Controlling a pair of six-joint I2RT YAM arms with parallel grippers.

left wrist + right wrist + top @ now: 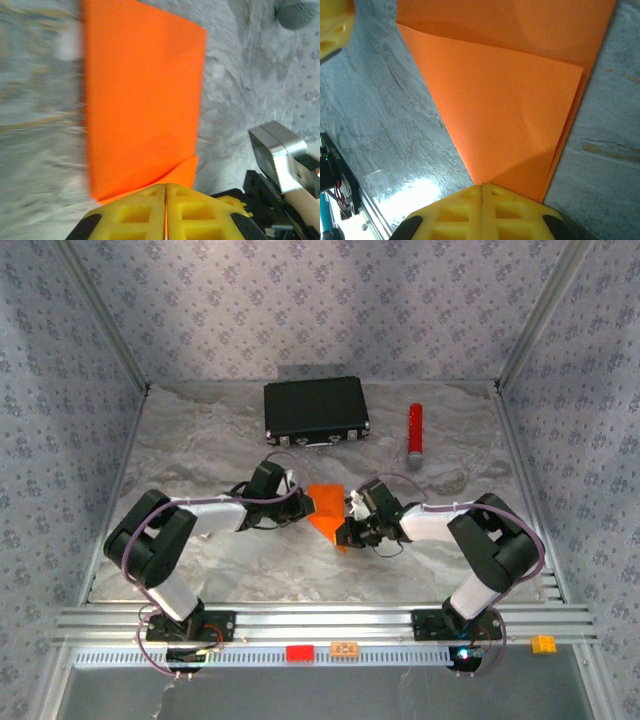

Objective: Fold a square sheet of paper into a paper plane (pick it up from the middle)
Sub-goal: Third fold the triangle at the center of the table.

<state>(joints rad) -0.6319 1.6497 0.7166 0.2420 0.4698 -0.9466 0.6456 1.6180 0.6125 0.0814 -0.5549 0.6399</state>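
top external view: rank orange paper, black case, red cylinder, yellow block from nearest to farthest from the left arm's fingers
1. orange paper: table centre, pinched in the right fingers
2. black case: straight behind, back of table
3. red cylinder: back right
4. yellow block: near right corner, on the rail

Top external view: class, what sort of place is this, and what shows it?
Probably a robot lab cell: two black-and-white arms bolted to an aluminium rail, patterned walls enclosing a marbled grey tabletop.

Overhead; wrist close-ups sharing orange paper (pixel 325 508)
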